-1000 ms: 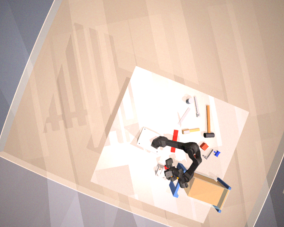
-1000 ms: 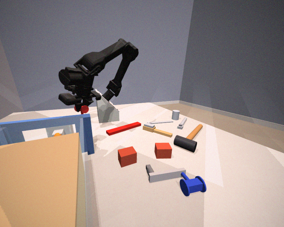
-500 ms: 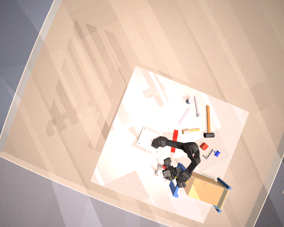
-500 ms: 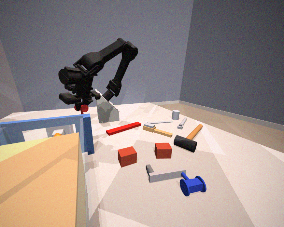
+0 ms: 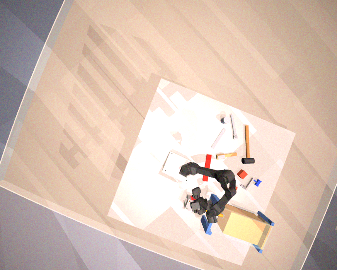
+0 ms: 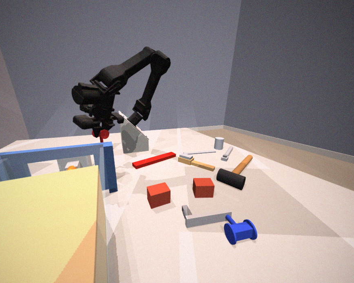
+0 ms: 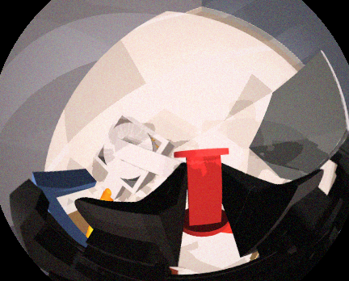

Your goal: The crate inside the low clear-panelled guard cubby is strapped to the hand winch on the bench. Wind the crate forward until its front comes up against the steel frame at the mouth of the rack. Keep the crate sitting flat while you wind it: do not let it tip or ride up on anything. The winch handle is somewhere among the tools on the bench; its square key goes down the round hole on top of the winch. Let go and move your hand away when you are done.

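Exterior view for left and right: the crate [image 5: 244, 228] [image 6: 43, 219] occupies the near left, within the guard cubby with its blue frame [image 5: 206, 225] [image 6: 110, 170] [image 7: 64, 179]. The black arm [image 5: 226, 177] [image 6: 154, 63] arches over the far left of the bench. The pale winch [image 5: 187, 200] [image 7: 130, 137] stands beyond the frame's mouth. The black-headed mallet [image 5: 247, 160] [image 6: 230, 179] lies at right; the red bar [image 5: 208, 158] [image 6: 154, 159] lies farther left. The gripper [image 5: 194, 199] [image 6: 100, 129] [image 7: 199, 166] has its jaws closed on the red spool-shaped handle [image 5: 193, 198] [image 6: 104, 133] [image 7: 203, 190], upright and apart from the winch. The blue spool-headed tool [image 5: 257, 182] [image 6: 241, 230] lies near right, beside the grey bracket [image 6: 207, 218].
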Controlling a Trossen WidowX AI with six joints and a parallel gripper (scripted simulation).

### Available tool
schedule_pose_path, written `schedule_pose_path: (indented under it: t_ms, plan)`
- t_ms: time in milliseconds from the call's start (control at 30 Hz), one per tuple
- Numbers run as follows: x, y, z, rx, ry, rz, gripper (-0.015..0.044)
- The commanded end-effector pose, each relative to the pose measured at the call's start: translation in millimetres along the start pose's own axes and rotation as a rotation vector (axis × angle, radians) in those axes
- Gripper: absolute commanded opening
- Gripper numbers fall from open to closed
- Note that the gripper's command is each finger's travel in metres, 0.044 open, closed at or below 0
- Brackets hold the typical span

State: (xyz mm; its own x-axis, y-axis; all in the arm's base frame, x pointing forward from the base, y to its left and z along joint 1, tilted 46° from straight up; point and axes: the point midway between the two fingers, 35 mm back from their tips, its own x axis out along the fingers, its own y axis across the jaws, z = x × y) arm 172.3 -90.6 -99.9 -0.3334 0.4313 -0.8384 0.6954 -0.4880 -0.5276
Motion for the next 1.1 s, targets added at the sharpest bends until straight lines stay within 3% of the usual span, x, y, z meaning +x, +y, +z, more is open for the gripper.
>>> schedule_pose_path:
  t_ms: [0, 1067]
  plan:
    - [5.7, -2.3, 7.7, 0.000, -0.019, -0.004, 0.0000]
    - [20.1, -4.0, 41.1, 0.002, -0.021, -0.004, 0.0000]
